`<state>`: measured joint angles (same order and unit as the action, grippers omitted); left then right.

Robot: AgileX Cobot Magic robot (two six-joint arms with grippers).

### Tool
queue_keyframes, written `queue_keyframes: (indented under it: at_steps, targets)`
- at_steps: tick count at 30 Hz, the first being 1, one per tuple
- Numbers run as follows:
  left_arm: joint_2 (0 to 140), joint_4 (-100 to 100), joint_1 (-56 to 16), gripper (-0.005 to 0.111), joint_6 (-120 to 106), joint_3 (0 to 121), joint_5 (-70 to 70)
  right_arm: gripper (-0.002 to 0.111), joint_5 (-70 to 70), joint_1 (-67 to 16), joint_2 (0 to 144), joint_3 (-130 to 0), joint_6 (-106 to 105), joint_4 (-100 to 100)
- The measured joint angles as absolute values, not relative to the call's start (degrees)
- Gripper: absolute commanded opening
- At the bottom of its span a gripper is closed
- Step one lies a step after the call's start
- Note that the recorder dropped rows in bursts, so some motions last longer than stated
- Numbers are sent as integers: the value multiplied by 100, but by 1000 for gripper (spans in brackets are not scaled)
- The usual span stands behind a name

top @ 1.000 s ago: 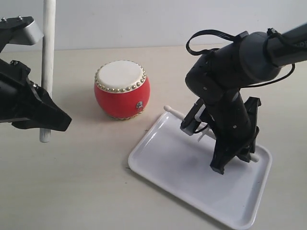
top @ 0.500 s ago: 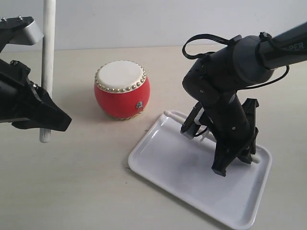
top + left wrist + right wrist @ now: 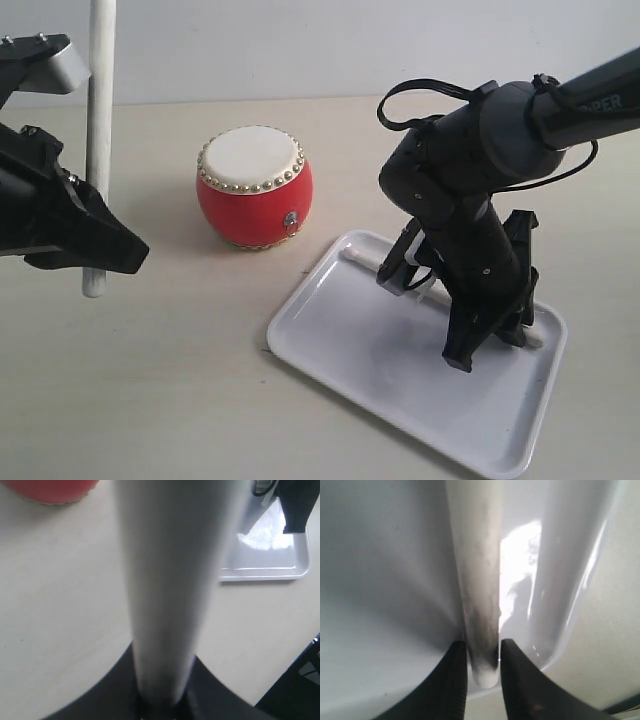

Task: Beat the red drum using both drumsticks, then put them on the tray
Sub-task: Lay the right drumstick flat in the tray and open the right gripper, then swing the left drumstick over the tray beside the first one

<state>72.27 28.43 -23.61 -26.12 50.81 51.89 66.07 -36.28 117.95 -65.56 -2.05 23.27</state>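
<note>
One drumstick (image 3: 99, 150) stands upright at the left of the frame, clamped tight in the jaws of my left gripper (image 3: 100, 250) over the desk (image 3: 180, 390), apart from the red drum (image 3: 254, 200) at upper centre. At lower right the other drumstick (image 3: 362, 260) lies slantwise in the tray (image 3: 330, 345), its rounded tip near the rim closest to the drum. My right gripper (image 3: 488, 338) stands over it with jaws flanking its butt end, and I cannot tell whether they pinch it or stand just clear.
</note>
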Motion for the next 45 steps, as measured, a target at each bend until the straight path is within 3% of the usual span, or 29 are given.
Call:
queue_keyframes:
  at_steps: [11,20,28,39,45]
  targets:
    - [7227,3266,-2361,0,-2487,5081,5176,29,6864,-3628,11576,-6620,83,2269]
    - [7215,5825,-2562,0,-2901,4437,4312,29,6024,-3628,9463,-6141,487,1237]
    - [7215,9521,-4326,0,-4447,3328,2189,29,5592,-3628,7654,-5527,494,1086]
    - [7550,9944,-6281,0,-2153,3624,-572,29,5495,-3628,6418,-5495,499,1130]
    - [8566,9753,-6798,0,-1021,4296,-1155,29,5507,-3628,6289,-5495,508,1028]
